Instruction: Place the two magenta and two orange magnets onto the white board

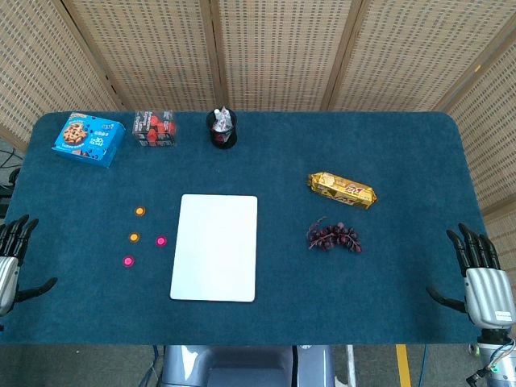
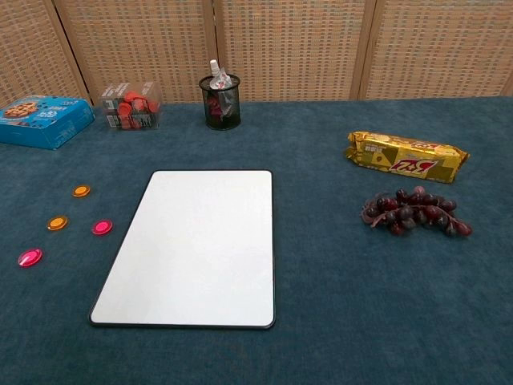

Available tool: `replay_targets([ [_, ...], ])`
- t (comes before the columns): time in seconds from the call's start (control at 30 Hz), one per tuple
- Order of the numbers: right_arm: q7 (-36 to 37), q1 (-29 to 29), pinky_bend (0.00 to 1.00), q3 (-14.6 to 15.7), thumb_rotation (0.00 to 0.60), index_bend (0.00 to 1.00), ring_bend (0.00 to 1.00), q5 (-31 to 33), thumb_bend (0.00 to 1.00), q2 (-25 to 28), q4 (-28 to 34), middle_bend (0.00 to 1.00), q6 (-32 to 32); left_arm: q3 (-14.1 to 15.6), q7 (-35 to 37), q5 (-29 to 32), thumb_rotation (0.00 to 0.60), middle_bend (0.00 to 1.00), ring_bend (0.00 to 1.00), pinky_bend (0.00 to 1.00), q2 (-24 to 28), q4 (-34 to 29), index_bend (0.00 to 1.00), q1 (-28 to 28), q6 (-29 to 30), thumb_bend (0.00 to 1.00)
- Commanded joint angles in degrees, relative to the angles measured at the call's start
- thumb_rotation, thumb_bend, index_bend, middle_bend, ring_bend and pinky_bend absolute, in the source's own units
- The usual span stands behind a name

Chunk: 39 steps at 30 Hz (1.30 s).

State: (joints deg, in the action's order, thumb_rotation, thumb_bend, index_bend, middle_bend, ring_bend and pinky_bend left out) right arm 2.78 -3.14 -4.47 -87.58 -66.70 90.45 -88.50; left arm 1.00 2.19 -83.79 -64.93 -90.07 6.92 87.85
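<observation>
The white board [image 1: 214, 247] lies flat near the middle of the blue surface [image 1: 387, 161], bare, with nothing resting on it. All four magnets sit on the cloth off its left side, none touching it. The far orange magnet [image 1: 139, 211] is the one furthest back; the near orange magnet [image 1: 134, 237] lies a little closer to the front, and just beside it, nearer the board's edge, is the inner magenta magnet [image 1: 160, 240]. The outer magenta magnet [image 1: 127, 260] sits closest to the front edge of the group.

Both hands wait at the front corners, well apart from everything. The left hand [image 1: 10, 262] rests at the left edge with its fingers spread and nothing in it — the right hand [image 1: 482, 278] mirrors it at the right edge, fingers apart, holding nothing.

Along the back stand a blue cookie box [image 1: 88, 138], a clear box of red pieces [image 1: 154, 128] and a black mesh cup [image 1: 222, 129] with something white poking out. To the right of the board lie a gold snack packet [image 1: 342, 189] and, nearer the front, a bunch of dark grapes [image 1: 333, 237].
</observation>
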Motion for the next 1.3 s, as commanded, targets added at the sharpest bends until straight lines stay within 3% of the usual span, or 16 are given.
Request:
replay_targets([
  [0.03, 0.2, 0.0, 0.00, 0.0, 0.600, 0.00, 0.00, 0.1, 0.00, 0.1, 0.1, 0.00, 0.2, 0.0, 0.5, -0.4, 0.600, 0.00, 0.00, 0.00, 0.1, 0.4, 0.00, -0.1, -0.3, 0.04],
  [0.23, 0.8, 0.0, 0.00, 0.1, 0.600, 0.00, 0.00, 0.2, 0.00, 0.3, 0.2, 0.00, 0.3, 0.0, -0.1, -1.0, 0.600, 0.00, 0.00, 0.00, -0.3, 0.7, 0.00, 0.0, -1.2, 0.05],
  [0.4, 1.2, 0.1, 0.00, 0.3, 0.600, 0.00, 0.00, 0.6, 0.00, 0.4, 0.8, 0.00, 1.0, -1.4, 2.0, -0.9, 0.600, 0.00, 0.00, 0.00, -1.5, 2.5, 0.01, 5.0, -9.4, 0.13],
  [0.67, 2.5, -0.2, 0.00, 0.4, 0.600, 0.00, 0.00, 1.1, 0.00, 1.0, 1.1, 0.00, 2.1, -4.3, 0.7, 4.1, 0.600, 0.00, 0.00, 0.00, -6.3, 6.6, 0.28, 14.3, -25.5, 0.24],
  [0.87, 3.4, -0.3, 0.00, 0.4, 0.600, 0.00, 0.00, 1.7, 0.00, 1.4, 1.3, 0.00, 2.9, -7.2, -8.3, 11.8, 0.600, 0.00, 0.00, 0.00, -12.9, 8.9, 0.34, 19.0, -32.1, 0.28],
  [1.3, 5.4, -0.6, 0.00, 0.4, 0.600, 0.00, 0.00, 2.1, 0.00, 2.0, 1.5, 0.00, 4.1, -9.5, -20.1, 22.5, 0.600, 0.00, 0.00, 0.00, -20.5, 9.4, 0.37, 23.9, -34.7, 0.33],
])
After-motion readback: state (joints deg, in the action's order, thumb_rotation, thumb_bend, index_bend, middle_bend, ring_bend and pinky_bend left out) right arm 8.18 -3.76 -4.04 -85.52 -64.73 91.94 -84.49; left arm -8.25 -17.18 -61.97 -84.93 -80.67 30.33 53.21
